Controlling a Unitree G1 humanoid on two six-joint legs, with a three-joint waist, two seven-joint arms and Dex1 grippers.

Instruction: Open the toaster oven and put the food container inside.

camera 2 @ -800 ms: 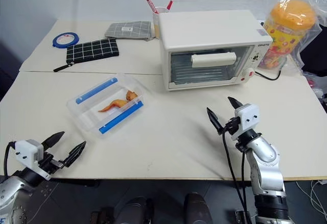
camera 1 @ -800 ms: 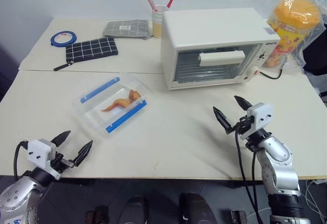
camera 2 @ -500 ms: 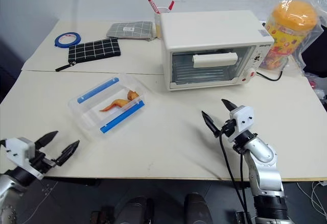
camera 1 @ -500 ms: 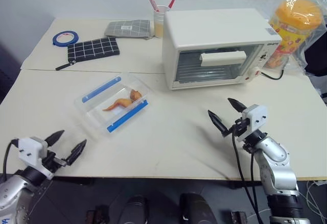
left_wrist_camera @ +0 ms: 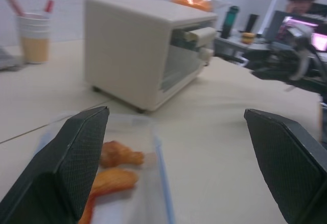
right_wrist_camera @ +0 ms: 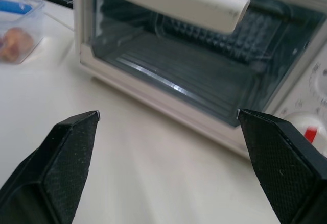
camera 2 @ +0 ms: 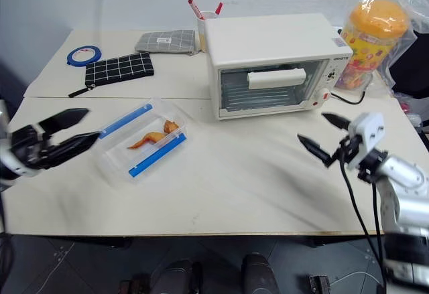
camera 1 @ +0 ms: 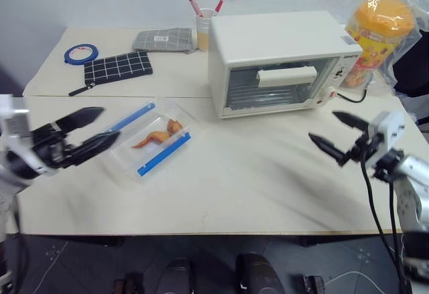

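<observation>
You've got the toaster oven at 12 on the table, food container at 9, pouch at 10 behind it.

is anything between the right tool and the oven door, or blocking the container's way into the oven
Nothing visible lies between the right tool and the oven: bare table only. The container has an open stretch of table to the oven too, but the glass door is shut, so that bars the way in.
</observation>
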